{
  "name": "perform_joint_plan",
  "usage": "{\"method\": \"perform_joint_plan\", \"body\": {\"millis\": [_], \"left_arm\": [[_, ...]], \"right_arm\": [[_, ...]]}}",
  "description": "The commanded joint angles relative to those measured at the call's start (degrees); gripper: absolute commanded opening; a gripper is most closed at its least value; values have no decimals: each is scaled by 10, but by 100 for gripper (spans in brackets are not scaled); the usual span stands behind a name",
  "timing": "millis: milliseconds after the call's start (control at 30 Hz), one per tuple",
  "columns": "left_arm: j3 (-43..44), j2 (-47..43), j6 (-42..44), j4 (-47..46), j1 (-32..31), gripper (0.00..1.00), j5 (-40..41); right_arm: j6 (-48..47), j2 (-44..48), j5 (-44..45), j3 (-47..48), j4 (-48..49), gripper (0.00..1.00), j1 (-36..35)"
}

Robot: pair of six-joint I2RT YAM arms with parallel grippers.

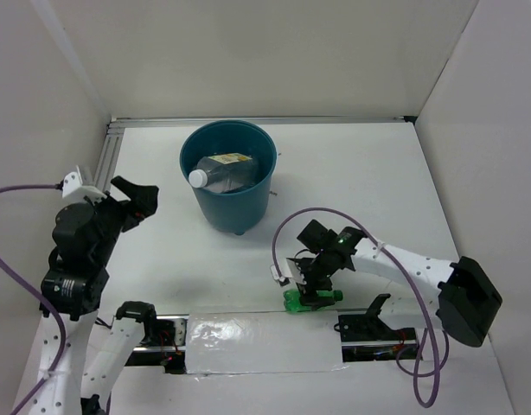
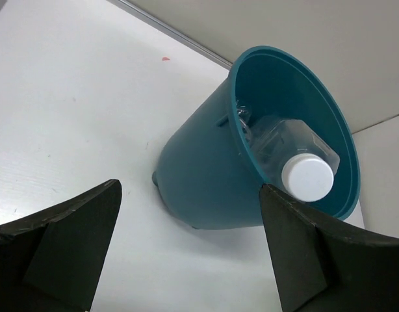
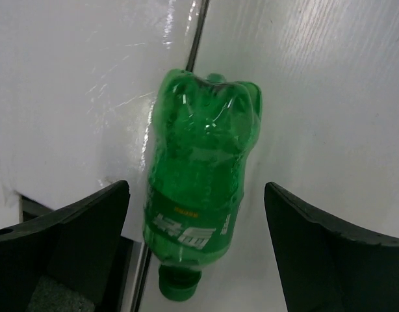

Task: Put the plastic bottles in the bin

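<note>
The right claw (image 3: pixel 196 188) is spread wide, its two dark fingers (image 3: pixel 82 227) standing on either side of the green bottle (image 3: pixel 199 175) with a gap between each pad and the plastic, so it grips nothing. The green bottle lies on its side on the worktop (image 1: pixel 378 173), its green cap towards the wrist camera and its lobed base pointing away. It rests partly across the edge of a glossy sheet (image 1: pixel 265 341) that covers the near strip of the worktop. From above, the right claw (image 1: pixel 313 290) hangs directly over the green bottle (image 1: pixel 310 299) close to the near edge, and a purple cable (image 1: pixel 283 233) loops up beside the arm. The left claw (image 2: pixel 190 188) is also wide open and empty, its fingers framing the bin (image 2: pixel 199 169) from a distance. In the overhead view the left claw (image 1: pixel 140 199) is held up to the left of the bin (image 1: pixel 235 212), apart from it. The bin stands upright towards the far middle of the worktop, well apart from the green bottle. Inside it a clear bottle (image 2: pixel 297 156) with a white cap (image 2: pixel 307 177) leans against the wall, cap towards the rim, and from above a yellowish label shows on the clear bottle (image 1: pixel 222 171); what else lies beneath it I cannot tell
</note>
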State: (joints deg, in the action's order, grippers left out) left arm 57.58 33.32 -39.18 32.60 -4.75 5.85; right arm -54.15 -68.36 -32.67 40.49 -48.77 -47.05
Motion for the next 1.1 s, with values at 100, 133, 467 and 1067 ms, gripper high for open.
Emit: {"method": "perform_joint_plan", "body": {"millis": [100,133,467,1067], "left_arm": [[9,-47,-13,48,-3,100,45],[10,-47,-13,55,-3,100,51],[-5,-66,-13,50,-3,100,50],[-50,-48,9,-21,-3,100,1]], "right_arm": [[152,-57,139,-42,199,86,-59],[152,-68,155,-48,213,80,-70],[56,-25,48,70,68,16,-81],[264,-2,-41,444,348,13,145]]}}
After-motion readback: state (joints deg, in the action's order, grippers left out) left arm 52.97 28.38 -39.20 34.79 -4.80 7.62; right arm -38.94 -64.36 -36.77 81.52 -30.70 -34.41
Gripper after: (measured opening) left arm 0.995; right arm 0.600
